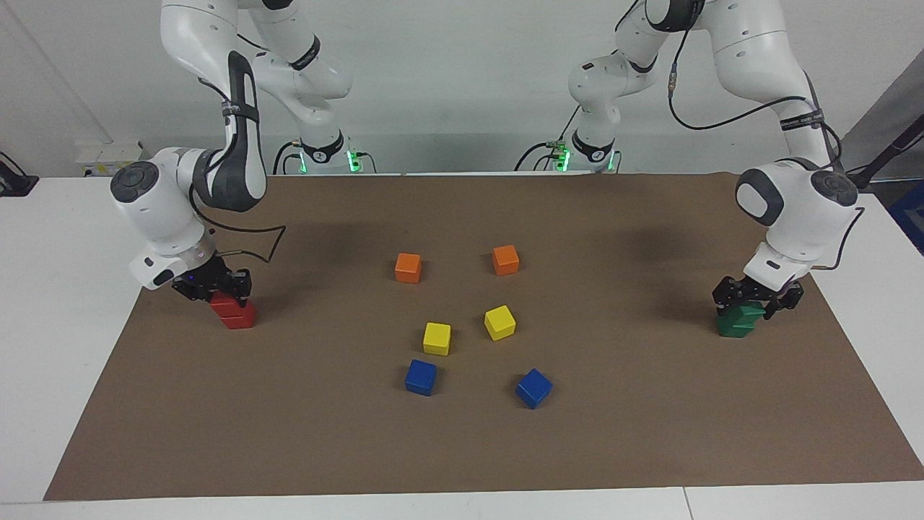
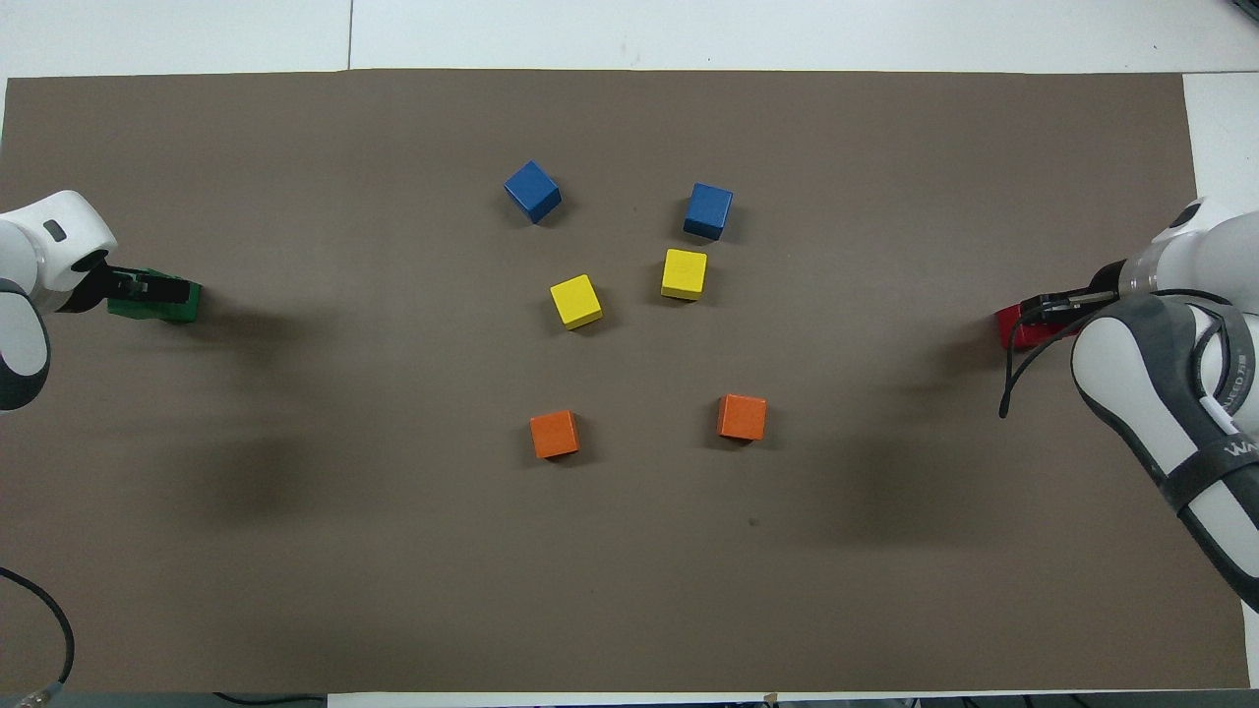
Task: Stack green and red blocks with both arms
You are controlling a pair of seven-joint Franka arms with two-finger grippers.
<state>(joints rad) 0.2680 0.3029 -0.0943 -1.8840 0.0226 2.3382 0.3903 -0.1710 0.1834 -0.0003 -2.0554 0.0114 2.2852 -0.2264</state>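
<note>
We list a white worktop (image 1: 43,347) covered by a brown mat (image 1: 650,433). At the left arm's end of the mat we count two green blocks stacked, the upper green block (image 1: 743,313) skewed on the lower green block (image 1: 735,328); the pair shows as one green patch from overhead (image 2: 157,303). The left gripper (image 1: 754,300) sits low at the upper block, its fingers (image 1: 722,295) spread to either side of it, not pinching; overhead it lies over the stack (image 2: 148,287). At the right arm's end we count two red blocks stacked, the upper red block (image 1: 229,306) on the lower red block (image 1: 238,319); overhead only an edge of red (image 2: 1013,326) shows past the gripper. The right gripper (image 1: 216,287) is down on the upper red block with fingers pinching it; overhead it covers most of the stack (image 2: 1057,305). In the middle of the mat, well apart from both stacks, we list six loose cubes in pairs. Nearest the robots: orange cube (image 1: 408,267) and second orange cube (image 1: 505,259). Farther out: yellow cube (image 1: 437,338) and second yellow cube (image 1: 499,322). Farthest from the robots: blue cube (image 1: 421,377) and second blue cube (image 1: 533,388), the latter turned at an angle. None of the six touches another.
</note>
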